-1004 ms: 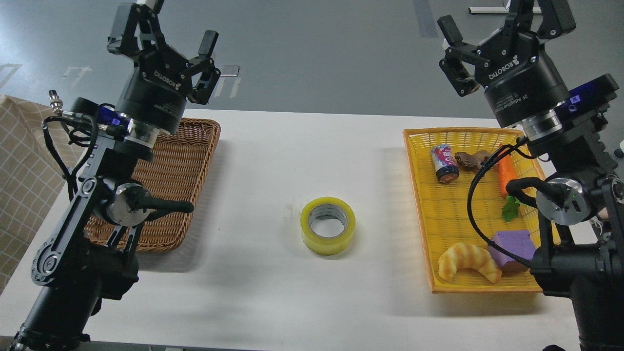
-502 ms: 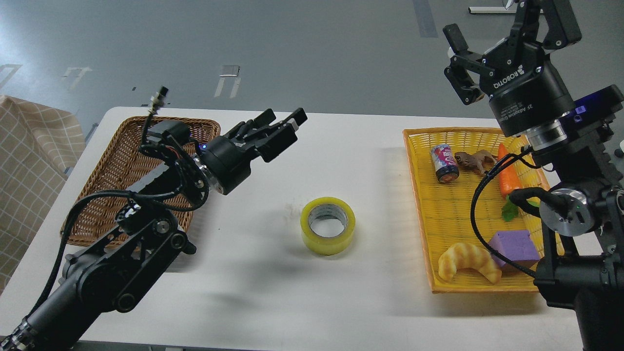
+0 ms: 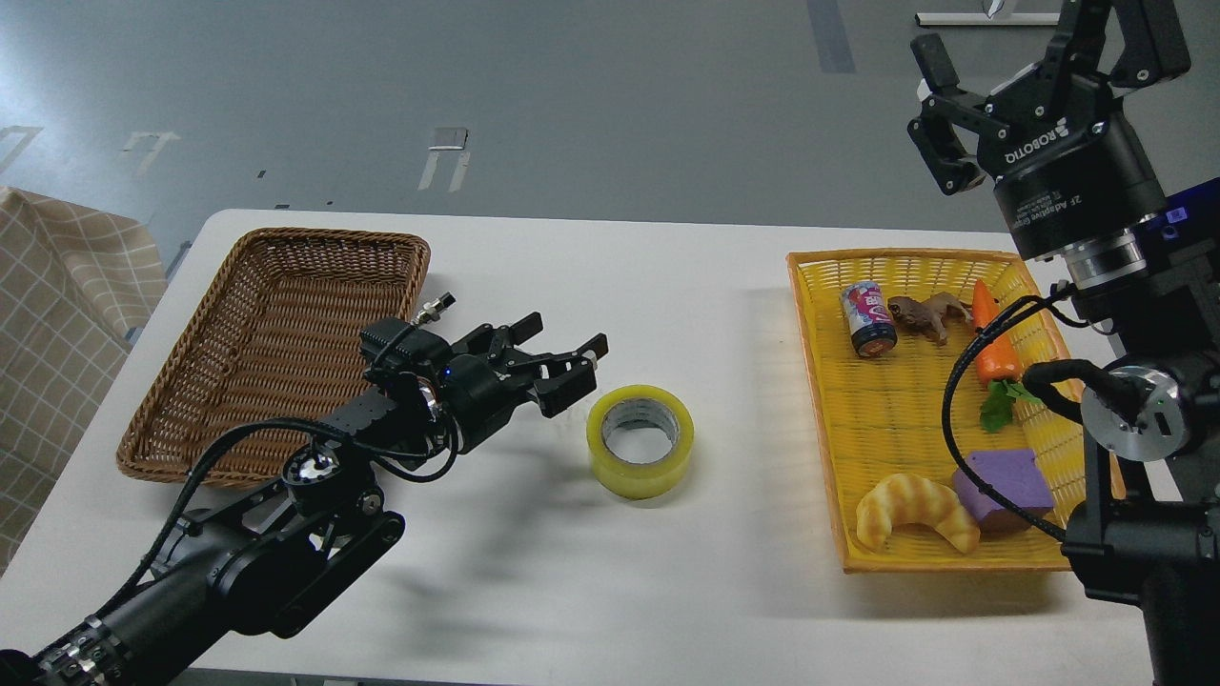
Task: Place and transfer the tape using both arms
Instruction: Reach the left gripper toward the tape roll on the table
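Note:
The tape (image 3: 640, 441), a wide yellow translucent roll with a grey-white core, lies flat on the white table (image 3: 610, 286) near its middle. My left gripper (image 3: 564, 362) is open and empty, low over the table just left of the roll, fingers pointing at it, not touching it. My right gripper (image 3: 1034, 86) is open and empty, raised high at the far right, above the back of the yellow basket (image 3: 829, 457).
A brown wicker basket (image 3: 276, 343) sits at the left, behind my left arm. The yellow basket holds a can (image 3: 868, 319), a brown toy (image 3: 925, 312), a carrot (image 3: 996, 348), a purple block (image 3: 1006, 486) and a croissant toy (image 3: 915, 510). A checked cloth (image 3: 52, 324) hangs left of the table.
My left arm has swung down from high over the wicker basket to just left of the tape. My right gripper has drifted right. The tape has not moved.

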Tool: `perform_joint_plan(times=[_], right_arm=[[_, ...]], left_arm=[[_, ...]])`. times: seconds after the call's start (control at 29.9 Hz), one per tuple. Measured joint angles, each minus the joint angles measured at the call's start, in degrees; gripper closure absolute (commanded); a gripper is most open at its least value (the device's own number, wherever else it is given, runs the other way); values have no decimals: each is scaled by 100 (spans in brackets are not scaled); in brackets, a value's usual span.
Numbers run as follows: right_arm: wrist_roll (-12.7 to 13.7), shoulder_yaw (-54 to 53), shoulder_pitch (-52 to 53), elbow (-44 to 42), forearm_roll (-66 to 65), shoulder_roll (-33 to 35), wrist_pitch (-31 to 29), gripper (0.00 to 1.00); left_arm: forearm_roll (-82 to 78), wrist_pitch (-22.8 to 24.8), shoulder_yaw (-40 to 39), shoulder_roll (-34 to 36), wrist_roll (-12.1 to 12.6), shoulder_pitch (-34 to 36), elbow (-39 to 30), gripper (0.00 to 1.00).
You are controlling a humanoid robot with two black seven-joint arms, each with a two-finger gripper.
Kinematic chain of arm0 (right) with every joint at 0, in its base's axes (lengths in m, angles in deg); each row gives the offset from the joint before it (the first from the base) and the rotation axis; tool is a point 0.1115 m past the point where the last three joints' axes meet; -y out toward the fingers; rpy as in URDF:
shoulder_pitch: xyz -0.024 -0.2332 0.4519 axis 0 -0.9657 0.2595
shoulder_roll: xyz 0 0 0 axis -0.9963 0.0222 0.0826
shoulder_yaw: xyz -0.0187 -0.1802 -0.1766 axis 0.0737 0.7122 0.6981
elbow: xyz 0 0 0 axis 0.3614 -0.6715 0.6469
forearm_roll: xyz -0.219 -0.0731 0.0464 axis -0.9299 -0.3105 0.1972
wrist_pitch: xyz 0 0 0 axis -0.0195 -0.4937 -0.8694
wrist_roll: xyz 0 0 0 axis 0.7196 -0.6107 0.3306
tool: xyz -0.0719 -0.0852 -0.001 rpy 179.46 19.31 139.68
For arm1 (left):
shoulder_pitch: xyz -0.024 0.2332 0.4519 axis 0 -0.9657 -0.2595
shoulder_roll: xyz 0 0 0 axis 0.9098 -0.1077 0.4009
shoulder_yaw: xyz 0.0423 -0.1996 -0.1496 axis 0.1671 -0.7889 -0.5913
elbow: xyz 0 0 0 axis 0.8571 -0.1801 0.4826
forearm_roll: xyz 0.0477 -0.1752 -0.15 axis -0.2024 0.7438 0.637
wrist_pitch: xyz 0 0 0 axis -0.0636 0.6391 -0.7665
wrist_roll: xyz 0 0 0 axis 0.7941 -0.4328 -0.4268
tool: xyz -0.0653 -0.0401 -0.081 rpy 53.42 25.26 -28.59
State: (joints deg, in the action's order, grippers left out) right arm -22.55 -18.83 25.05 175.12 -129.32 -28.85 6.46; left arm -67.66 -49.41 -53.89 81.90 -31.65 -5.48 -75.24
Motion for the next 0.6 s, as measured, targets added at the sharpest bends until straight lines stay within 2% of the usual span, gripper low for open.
perform_joint_plan(times=[0.37,0.6], right_arm=[[9,-8,-169,-2,-2,9,0,0],[9,-28,-196,-8,-8,16,0,0]], left_arm=[[-1,-115,684,11,12,361,411,2],[-1,-116,1073,-66,136,642,690,2]])
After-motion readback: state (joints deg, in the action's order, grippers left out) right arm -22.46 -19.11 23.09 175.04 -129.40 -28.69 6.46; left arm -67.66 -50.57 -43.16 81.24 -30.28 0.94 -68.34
